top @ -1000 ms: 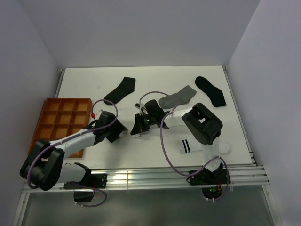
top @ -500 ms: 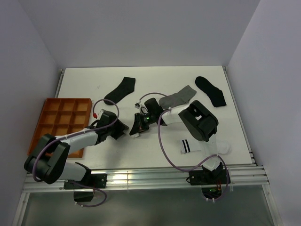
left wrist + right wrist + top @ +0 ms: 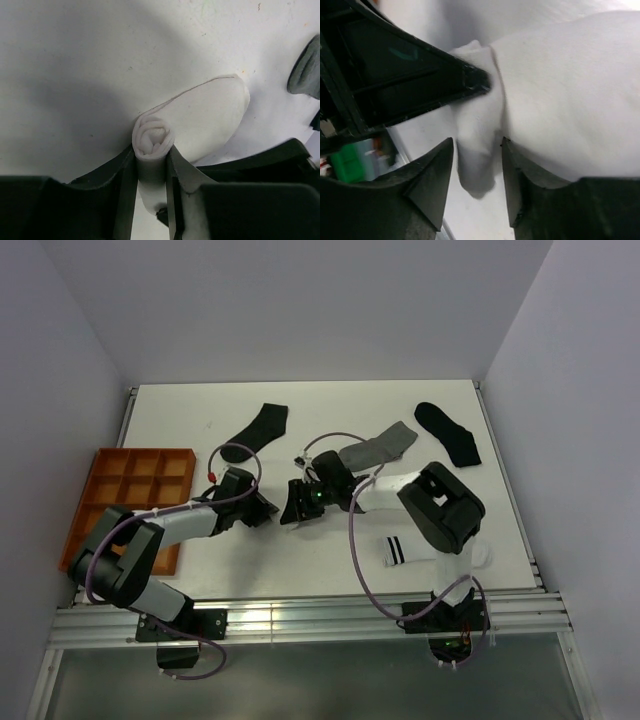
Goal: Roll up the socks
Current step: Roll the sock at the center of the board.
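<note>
Entry, white sock (image 3: 210, 107): lies mid-table (image 3: 400, 400) between both grippers. One end is wound into a tight coil, the rest lies flat on the surface.
L gripper (image 3: 151, 150): clamped on the coil, one finger each side.
R gripper (image 3: 477, 143): jaws apart, straddling a loose fold of the white sock; no firm pinch evident.
Risks, est.:
(1) Coil springs open if the L grip slackens. The fabric is soft and nothing else pins it.
(2) W/ R jaws slack, the flat part may drag or bunch as the coil turns, giving a lopsided roll.
(3) Grippers are v. close, so fingers could clash.
Striped sock (image 3: 400, 550), grey sock (image 3: 378, 448): flat, not yet rolled.
</note>
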Controlling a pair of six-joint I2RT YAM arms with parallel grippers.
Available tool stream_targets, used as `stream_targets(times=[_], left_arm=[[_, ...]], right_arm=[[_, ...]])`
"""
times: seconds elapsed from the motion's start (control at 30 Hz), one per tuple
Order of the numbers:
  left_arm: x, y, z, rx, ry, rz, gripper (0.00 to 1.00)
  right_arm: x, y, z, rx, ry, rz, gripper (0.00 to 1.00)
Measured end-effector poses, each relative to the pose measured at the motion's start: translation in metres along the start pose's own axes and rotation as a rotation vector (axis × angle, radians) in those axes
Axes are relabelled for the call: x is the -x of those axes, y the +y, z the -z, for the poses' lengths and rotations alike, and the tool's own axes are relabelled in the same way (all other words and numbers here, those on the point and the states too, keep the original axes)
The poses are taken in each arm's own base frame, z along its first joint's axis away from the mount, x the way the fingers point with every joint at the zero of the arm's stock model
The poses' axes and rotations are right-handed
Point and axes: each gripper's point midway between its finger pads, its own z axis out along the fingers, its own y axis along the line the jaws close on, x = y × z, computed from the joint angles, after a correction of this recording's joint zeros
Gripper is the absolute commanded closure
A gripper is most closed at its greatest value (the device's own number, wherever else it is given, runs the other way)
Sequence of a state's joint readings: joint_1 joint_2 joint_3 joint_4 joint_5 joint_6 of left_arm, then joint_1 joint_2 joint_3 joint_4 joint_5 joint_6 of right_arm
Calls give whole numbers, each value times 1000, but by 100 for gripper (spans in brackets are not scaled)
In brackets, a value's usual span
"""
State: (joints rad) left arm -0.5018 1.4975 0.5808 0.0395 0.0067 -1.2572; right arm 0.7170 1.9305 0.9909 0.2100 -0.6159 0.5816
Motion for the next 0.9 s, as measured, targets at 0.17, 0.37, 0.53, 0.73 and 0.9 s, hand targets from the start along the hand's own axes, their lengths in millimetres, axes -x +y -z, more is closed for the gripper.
stream_targets(times=[0.17,0.37,0.53,0.73,0.9], left_arm=[[-1,-1,0,24,15,-38,68],[-1,-1,0,48,26,-70,68],[-1,-1,-1,63,33,-77,68],[-2,-1,0,70,37,-95,68],[-2,-1,0,75,39,-100,68]], right_arm=[[5,-4,16,-172,-107,135,47],[17,21,31,-340,-273,363,49],[10,42,26,-409,-332,516,51],[-2,23,14,-501,-298,570,51],[-7,2,7,-562,-272,579,51]])
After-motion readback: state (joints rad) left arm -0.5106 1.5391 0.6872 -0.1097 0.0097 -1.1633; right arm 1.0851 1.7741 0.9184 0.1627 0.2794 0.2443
